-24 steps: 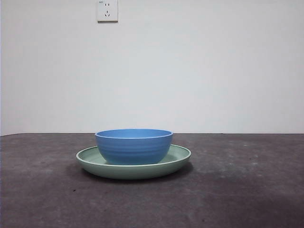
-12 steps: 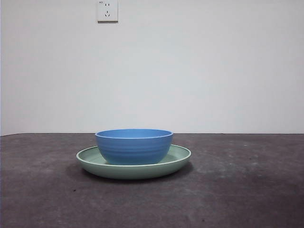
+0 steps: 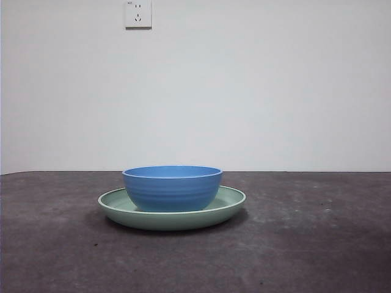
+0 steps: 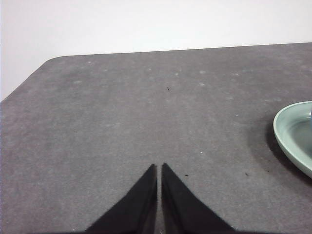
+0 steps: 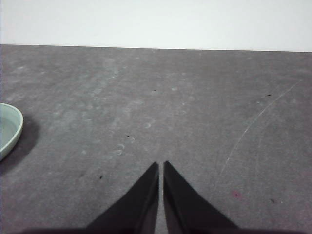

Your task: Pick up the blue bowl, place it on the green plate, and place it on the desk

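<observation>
- Left gripper [image 4: 159,165]: jaws pressed together, only a hairline slit between the tips, nothing clamped. Hung over bare desk [image 4: 122,122], touching nothing that could be seen.
- Right gripper [image 5: 161,164]: same, jaws closed tip to tip, empty, over bare desk, apart from every object.
- Neither gripper appeared in the front view; both arms waited off to the sides.
- Left wrist view caught only one edge of the green plate [image 4: 292,131], well apart from the jaw tips, with a dark shadow on the desk beside its rim.
- Right wrist view caught a smaller sliver of the plate rim at the picture's edge, also well apart from the tips.
- Blue bowl [image 3: 172,188]: sat upright inside the green plate, roughly centred, base touching the plate's floor. Medium blue, matte, faint horizontal ridges around the outside, rim level. Inner floor not visible from the low front camera.
- Green plate: pale sage, wide and shallow, low upturned rim, wider than the bowl on both sides, lying flat on the desk near the middle of the front view.
- Desk: dark grey-brown, mottled, scuffed, a few small specks and a long pale scratch in the right wrist view.
- White wall [image 3: 275,91] behind, with a wall socket [image 3: 138,13] high up.
</observation>
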Controlling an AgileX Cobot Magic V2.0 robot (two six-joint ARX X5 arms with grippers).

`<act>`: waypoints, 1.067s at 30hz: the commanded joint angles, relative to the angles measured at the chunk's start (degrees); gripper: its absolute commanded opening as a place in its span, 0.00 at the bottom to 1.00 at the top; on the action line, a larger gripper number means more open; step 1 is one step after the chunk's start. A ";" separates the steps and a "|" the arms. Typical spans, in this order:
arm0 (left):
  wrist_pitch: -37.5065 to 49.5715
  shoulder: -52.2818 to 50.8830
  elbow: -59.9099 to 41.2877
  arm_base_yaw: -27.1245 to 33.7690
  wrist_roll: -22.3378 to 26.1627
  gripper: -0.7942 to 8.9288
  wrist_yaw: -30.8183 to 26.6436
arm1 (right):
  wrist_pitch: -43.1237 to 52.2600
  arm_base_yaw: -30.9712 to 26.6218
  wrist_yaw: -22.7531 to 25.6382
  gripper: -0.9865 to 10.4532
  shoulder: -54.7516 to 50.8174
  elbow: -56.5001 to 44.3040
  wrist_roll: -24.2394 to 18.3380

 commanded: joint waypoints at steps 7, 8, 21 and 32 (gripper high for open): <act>-0.37 -0.11 -1.18 0.07 -0.37 0.10 0.04 | 0.52 -0.07 0.24 0.10 -0.15 -0.28 0.85; -0.37 -0.11 -1.18 0.07 -0.37 0.10 0.04 | 0.52 -0.07 0.24 0.10 -0.15 -0.28 0.85; -0.37 -0.11 -1.18 0.07 -0.37 0.10 0.04 | 0.52 -0.07 0.24 0.10 -0.15 -0.28 0.85; -0.37 -0.11 -1.18 0.07 -0.37 0.10 0.04 | 0.52 -0.07 0.24 0.10 -0.15 -0.28 0.85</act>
